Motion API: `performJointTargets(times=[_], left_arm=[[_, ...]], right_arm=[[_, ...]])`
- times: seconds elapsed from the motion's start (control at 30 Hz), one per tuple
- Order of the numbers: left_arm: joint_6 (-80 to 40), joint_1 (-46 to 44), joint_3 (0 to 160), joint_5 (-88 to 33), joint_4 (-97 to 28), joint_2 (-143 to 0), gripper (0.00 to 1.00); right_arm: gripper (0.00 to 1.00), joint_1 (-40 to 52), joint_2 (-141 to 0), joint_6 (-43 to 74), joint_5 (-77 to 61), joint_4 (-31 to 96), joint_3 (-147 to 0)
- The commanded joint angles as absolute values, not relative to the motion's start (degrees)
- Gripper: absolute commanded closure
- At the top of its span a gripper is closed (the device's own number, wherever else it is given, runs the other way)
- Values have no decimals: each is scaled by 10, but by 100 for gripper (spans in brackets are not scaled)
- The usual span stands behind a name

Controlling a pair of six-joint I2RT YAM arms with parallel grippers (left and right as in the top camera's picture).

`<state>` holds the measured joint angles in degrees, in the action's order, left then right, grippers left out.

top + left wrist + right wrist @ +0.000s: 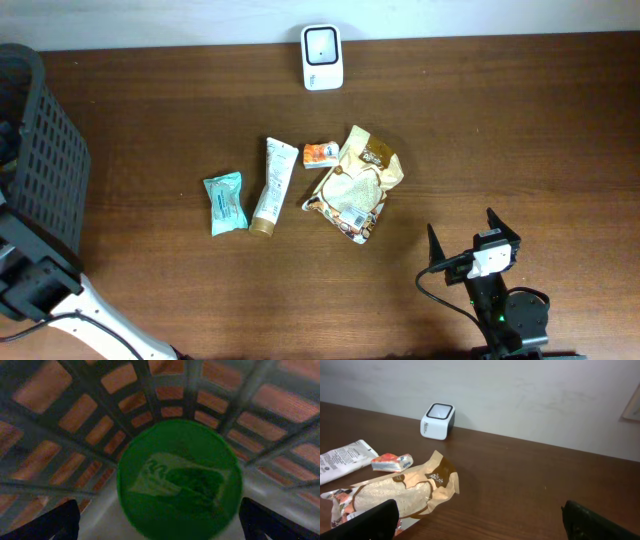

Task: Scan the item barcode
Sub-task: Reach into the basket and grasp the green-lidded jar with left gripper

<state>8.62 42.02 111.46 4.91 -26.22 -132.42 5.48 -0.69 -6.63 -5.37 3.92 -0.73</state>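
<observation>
— Starting from the largest, what is seen?

— A brown wooden table [520, 120] is seen, with a dark slatted basket [50, 160] stood at its left edge. The left gripper [157, 510] is found inside that basket. Its jaws are spread wide, and a green round item [180, 480] is seen on the basket floor beyond them. Whether it is touched cannot be told.

— And the right gripper [460, 225]?

— It is held near the table's front right, jaws parted, with nothing between them.

— Where are the other items laid?

— At mid-table, in a row: a beige snack bag [355, 185] on the right, a pale tube [273, 185] left of it, a teal packet [225, 203] furthest left. The white scanner [322, 44] is set at the far edge, well apart from both grippers. A small orange sachet [321, 154] is laid between tube and bag, just beside the bag's top corner.
</observation>
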Motion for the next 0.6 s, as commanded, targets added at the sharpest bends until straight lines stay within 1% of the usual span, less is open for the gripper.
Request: performJointTargets(times=[0.0,0.17,0.33,0.53,0.57], left_arm=[[113,426,1126,27,-247,-1361,1],[112,425,1126,25,-206,-1363,1],[112,425,1126,13,-199,-1363,1],[112,425,1126,10,-198,-1363,16],[112,425,1126,10,-200,-1363,22]], right_arm=[[2,60,-4,-66,-48,41,-3],[2,60,-4,-66,-48,41,-3],[2,60,-4,-66,-49,41,-3],[2,60,-4,-66,-48,41,-3],[2,60,-4,-66,-48,41,-3]])
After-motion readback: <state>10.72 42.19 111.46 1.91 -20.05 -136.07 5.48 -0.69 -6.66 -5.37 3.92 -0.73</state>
